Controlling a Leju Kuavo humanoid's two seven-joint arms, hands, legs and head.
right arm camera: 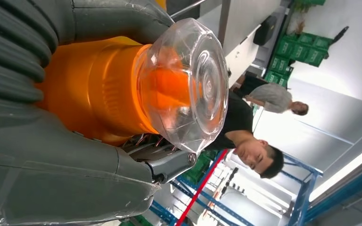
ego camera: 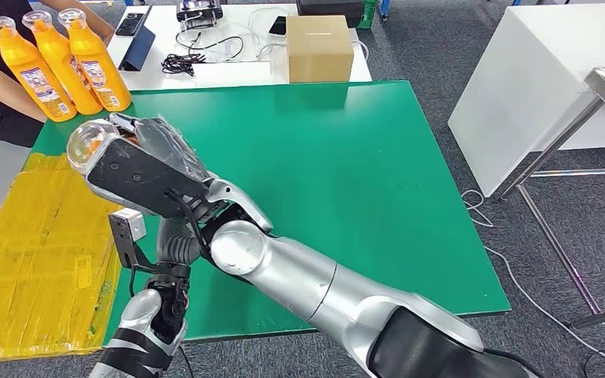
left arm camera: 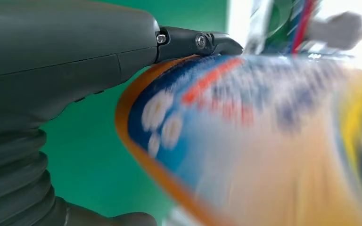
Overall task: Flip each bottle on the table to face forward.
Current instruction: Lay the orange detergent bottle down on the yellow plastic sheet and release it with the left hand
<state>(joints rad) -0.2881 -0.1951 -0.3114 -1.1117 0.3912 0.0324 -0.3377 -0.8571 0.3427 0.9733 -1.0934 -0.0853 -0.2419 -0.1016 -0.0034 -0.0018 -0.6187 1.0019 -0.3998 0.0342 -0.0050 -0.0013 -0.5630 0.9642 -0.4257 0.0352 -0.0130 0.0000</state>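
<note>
One orange bottle (ego camera: 87, 146) is gripped by the right hand (ego camera: 146, 169) near the green table's (ego camera: 347, 173) left edge; three bottles (ego camera: 59, 63) are lined at its far-left corner; the left hand is open

At centre left of the head view, the right hand (ego camera: 146, 161) wraps a bottle (ego camera: 87, 144); the left hand (ego camera: 175, 236) is open beside it, lower down.

The left hand (left arm camera: 75, 61) reaches in with its grey ribbed cover and a dark finger tip lying against a bottle (left arm camera: 264, 150). The bottle is blurred, orange with a blue, white and red label, above the green desk (left arm camera: 89, 160).
</note>
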